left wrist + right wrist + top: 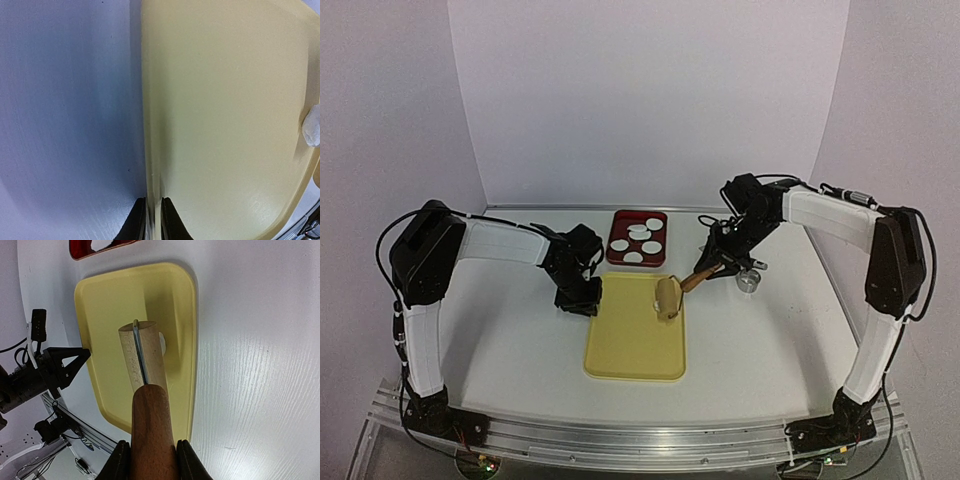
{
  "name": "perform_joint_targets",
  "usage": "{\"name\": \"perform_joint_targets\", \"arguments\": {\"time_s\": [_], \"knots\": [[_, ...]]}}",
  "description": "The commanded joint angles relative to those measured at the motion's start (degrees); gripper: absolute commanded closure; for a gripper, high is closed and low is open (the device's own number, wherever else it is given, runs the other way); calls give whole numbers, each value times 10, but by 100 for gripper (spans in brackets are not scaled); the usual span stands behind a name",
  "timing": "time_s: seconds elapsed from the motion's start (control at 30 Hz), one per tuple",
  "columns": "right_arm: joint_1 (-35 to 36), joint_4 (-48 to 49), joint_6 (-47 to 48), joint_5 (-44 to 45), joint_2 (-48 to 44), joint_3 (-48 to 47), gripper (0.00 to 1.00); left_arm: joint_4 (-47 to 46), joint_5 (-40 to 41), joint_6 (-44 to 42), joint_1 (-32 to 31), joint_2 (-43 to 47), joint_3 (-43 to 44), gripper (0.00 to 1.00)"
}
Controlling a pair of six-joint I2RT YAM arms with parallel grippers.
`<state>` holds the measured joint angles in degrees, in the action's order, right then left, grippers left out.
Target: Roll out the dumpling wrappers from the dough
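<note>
Now the left claw (153, 222) is clamped on the left rim of the yellow board (225, 125). The right claw (152, 460) is closed around the rolling pin (150, 420), whose roller lies against the dough (312, 125) at the board's far right. The dumpling wrappers (638, 240) lie in the red tray (617, 218), just beyond the board.

**Wrappers in the tray, dough on the board**

The dumpling wrappers (638, 233) are several thin, flat, round white dough discs, all alike. They lie flat, close together, in a red rectangular tray (611, 245) at the far middle of the white surface (500, 330). Whether any of them touch cannot be told. The dough (312, 125) is a small soft white lump on the far right part of the yellow plastic board (630, 345). It lies close against the barrel of the wooden roller (668, 296), which hides most of it.
</note>
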<state>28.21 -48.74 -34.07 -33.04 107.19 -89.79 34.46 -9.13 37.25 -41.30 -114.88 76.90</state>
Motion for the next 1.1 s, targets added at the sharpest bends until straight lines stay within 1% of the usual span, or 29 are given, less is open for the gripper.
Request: {"name": "perform_joint_targets", "arguments": {"time_s": [0.0,0.2,0.37,0.77,1.07], "knots": [[1,-11,8,15,19,-15,100,0,16,-12,2,-7,8,91],[1,-15,11,24,43,-29,100,1,17,-15,2,-12,14,96],[1,-41,11,65,54,-35,100,8,21,-16,2,-19,21,100],[1,-80,16,146,67,-22,100,13,24,-12,3,-24,26,100],[1,-80,30,149,96,-16,100,14,20,-11,2,-29,35,100]]}}
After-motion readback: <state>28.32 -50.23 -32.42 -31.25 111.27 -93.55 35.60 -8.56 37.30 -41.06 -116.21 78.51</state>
